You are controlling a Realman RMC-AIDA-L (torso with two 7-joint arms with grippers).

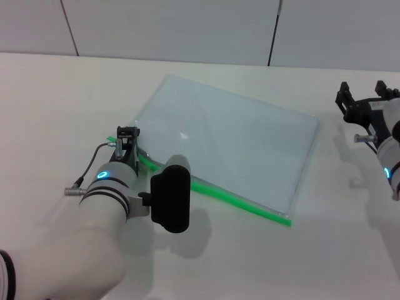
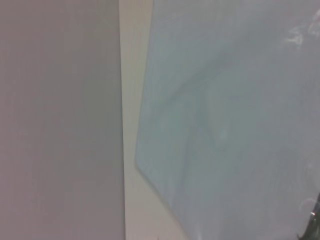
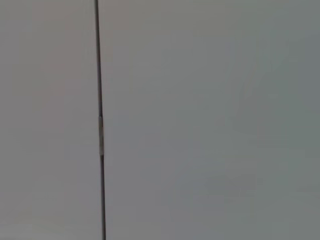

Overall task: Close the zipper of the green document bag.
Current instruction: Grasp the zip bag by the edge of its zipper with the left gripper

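The green document bag (image 1: 228,140) lies flat on the pale table (image 1: 56,112), in the middle of the head view, turned at a slant. Its long axis runs from the left, by the left arm, toward the near right. The zipper (image 1: 244,201) follows the long edge closest to the robot, a bright green strip running from the left corner down to the near right corner.

The left gripper (image 1: 127,139) sits at the left end of that green strip, at the bag's corner, low over the table. Its fingers look drawn close together around the end of the strip, but whether they pinch the slider tab cannot be told, since the tab is not visible. The left wrist view shows the bag's translucent face (image 2: 230,125), a strip of table and the grey wall.

The right gripper (image 1: 364,100) hangs well apart from the bag, off its right side, with its fingers spread and nothing between them; its wrist camera sees only a wall panel (image 3: 210,120).

As a judgement, the task looks to be at its start or early. The green strip bows a little near the left end, which suggests the mouth is not sealed there. Whether the rest is already shut cannot be read from these views. What seems left is the run of the slider along the whole near edge.
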